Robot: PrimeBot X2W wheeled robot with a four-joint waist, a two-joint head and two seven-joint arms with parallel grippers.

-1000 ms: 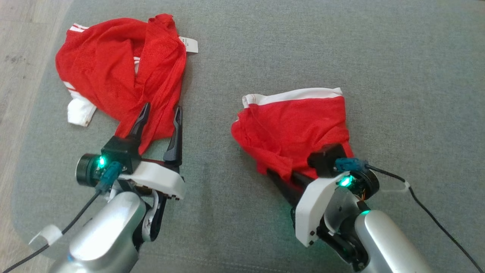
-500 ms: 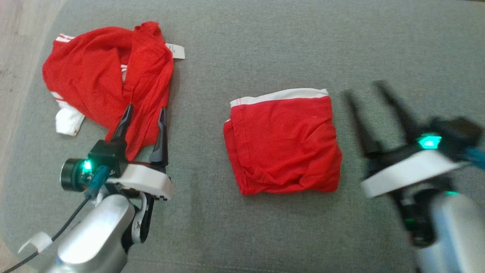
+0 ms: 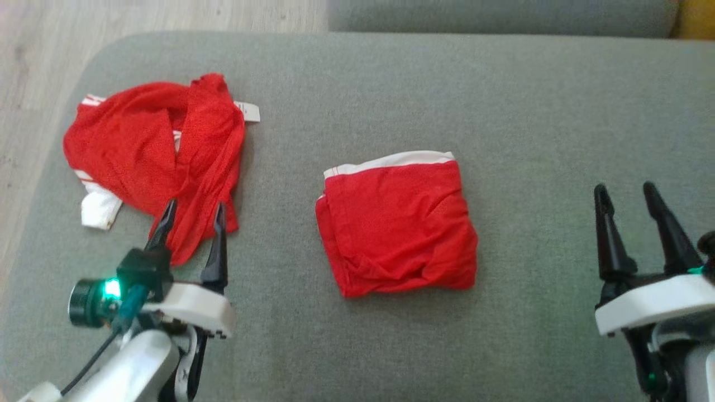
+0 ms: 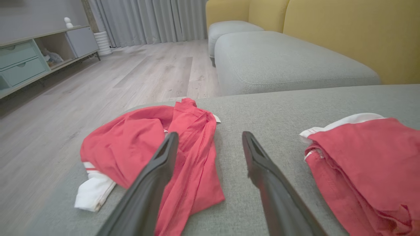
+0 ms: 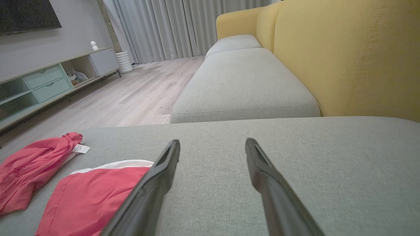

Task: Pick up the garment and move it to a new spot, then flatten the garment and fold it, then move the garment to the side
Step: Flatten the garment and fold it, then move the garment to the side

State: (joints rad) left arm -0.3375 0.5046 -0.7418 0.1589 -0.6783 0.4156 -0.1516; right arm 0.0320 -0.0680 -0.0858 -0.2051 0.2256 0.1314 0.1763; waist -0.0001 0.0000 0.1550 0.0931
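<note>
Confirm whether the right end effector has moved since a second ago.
Yes: the right end effector went rightward off the folded garment, now apart from it, open.

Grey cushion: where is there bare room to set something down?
Widest bare stretch of cushion: between the folded garment and the right gripper, up to the far edge. A narrower strip parts that garment from the crumpled garment. Crowded on the left, where the left gripper hangs by that heap.

Spread fingers point(image 5: 152, 190) point across the grey cushion point(image 5: 295, 164), with a folded red garment point(image 5: 92, 196) at left.
</note>
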